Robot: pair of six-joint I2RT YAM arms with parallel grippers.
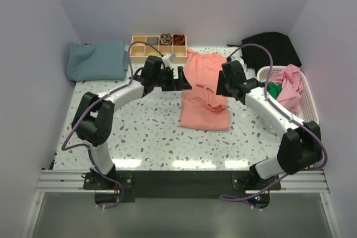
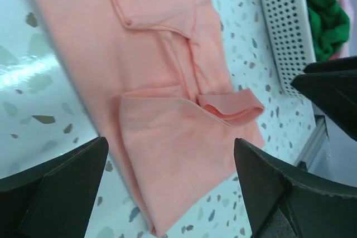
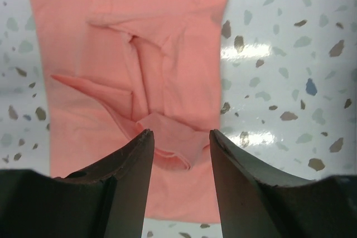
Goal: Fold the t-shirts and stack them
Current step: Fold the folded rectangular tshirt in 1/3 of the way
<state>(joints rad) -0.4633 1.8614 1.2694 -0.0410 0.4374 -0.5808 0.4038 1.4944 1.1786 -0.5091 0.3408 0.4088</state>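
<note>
Peach cotton, soft and limp by the look of it; the t-shirt [image 1: 204, 101] lies half folded on the table [image 1: 145, 132], between the arms; the left hand [image 2: 170, 160] hangs open above it; the right hand [image 3: 179, 137] is open too; I'd pinch the loose sleeve [image 2: 231, 107], which will likely sag.

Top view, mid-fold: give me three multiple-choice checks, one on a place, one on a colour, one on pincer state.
1. Where does the white basket sit in the top view? A far left; B right side; C centre.
2. What colour is the shirt below both pincers? A black; B green; C salmon.
3. How are the left pincer and right pincer? A both open, empty; B both shut on fabric; C left shut only.
Key: B, it lies at the right; C, salmon cloth fills both wrist views; A, both gape apart, gripping nothing.
</note>
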